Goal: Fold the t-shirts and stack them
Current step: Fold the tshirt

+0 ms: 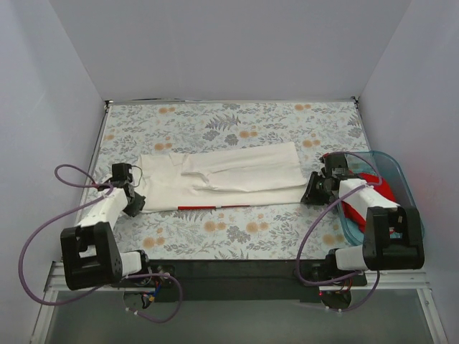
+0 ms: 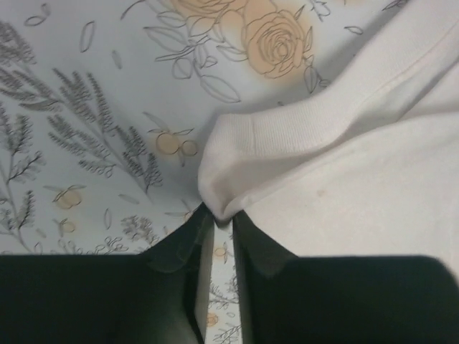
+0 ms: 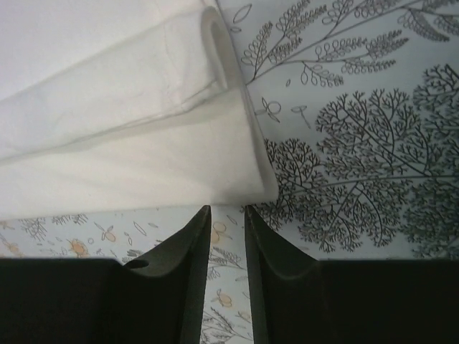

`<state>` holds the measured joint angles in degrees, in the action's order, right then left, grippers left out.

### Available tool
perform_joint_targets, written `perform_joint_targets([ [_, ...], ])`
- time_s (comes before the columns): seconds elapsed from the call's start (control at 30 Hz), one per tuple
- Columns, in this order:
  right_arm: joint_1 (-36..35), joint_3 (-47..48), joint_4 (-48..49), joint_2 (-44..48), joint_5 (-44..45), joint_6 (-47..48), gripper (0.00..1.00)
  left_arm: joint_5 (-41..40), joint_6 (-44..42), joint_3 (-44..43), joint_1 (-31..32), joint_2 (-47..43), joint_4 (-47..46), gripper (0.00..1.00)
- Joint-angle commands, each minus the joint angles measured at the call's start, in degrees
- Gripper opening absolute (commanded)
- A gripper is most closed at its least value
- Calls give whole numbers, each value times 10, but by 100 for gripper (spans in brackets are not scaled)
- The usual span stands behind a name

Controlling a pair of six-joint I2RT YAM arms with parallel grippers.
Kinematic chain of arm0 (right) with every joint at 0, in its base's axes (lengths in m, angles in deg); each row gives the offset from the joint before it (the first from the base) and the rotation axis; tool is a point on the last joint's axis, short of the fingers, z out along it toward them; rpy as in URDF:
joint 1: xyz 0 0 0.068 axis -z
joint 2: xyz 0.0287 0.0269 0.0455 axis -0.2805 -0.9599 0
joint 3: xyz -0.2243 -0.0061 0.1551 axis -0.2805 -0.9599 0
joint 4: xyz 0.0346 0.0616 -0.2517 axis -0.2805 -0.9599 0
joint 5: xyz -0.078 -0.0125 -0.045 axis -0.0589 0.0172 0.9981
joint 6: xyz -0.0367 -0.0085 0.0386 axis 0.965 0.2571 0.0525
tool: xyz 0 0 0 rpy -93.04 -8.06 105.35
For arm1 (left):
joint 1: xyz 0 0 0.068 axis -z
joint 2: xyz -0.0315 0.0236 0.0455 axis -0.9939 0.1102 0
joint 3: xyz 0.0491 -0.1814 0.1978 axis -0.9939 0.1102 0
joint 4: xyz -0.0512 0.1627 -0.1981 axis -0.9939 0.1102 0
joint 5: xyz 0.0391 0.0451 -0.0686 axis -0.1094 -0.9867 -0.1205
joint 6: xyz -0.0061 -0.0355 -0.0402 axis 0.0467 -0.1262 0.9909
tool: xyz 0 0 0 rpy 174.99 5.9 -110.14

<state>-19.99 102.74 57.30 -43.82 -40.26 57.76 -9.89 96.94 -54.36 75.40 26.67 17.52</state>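
Observation:
The white t-shirt (image 1: 222,179) lies half folded, long side across the middle of the table, with a thin red strip of print showing along its near edge. My left gripper (image 1: 136,204) sits at its near left corner, and in the left wrist view (image 2: 223,215) it is opening to let go of a pinch of the white cloth (image 2: 337,165). My right gripper (image 1: 313,190) sits at the near right corner. In the right wrist view (image 3: 227,208) its narrow jaws meet the folded edge of the shirt (image 3: 143,143). The red t-shirt (image 1: 361,209) lies bunched in the tub.
A translucent blue plastic tub (image 1: 401,188) stands at the right edge of the table, beside my right arm. The floral tablecloth (image 1: 237,233) covers the table. White walls close in the left, back and right sides. Purple cables loop near both arm bases.

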Motion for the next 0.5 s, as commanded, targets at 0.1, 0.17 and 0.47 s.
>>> perform_joint_targets([
  [0.1, -15, 31, -87, 74, 2, 70, 38, -21, -2, -47, -7, -66, 47, 41],
  [0.17, -44, 50, -84, 80, -5, 79, 43, -19, -20, -83, -7, -69, 57, 51],
  [0.47, -254, 128, 37, 18, -30, 59, 40, 46, -35, -116, 116, -128, 46, 56],
])
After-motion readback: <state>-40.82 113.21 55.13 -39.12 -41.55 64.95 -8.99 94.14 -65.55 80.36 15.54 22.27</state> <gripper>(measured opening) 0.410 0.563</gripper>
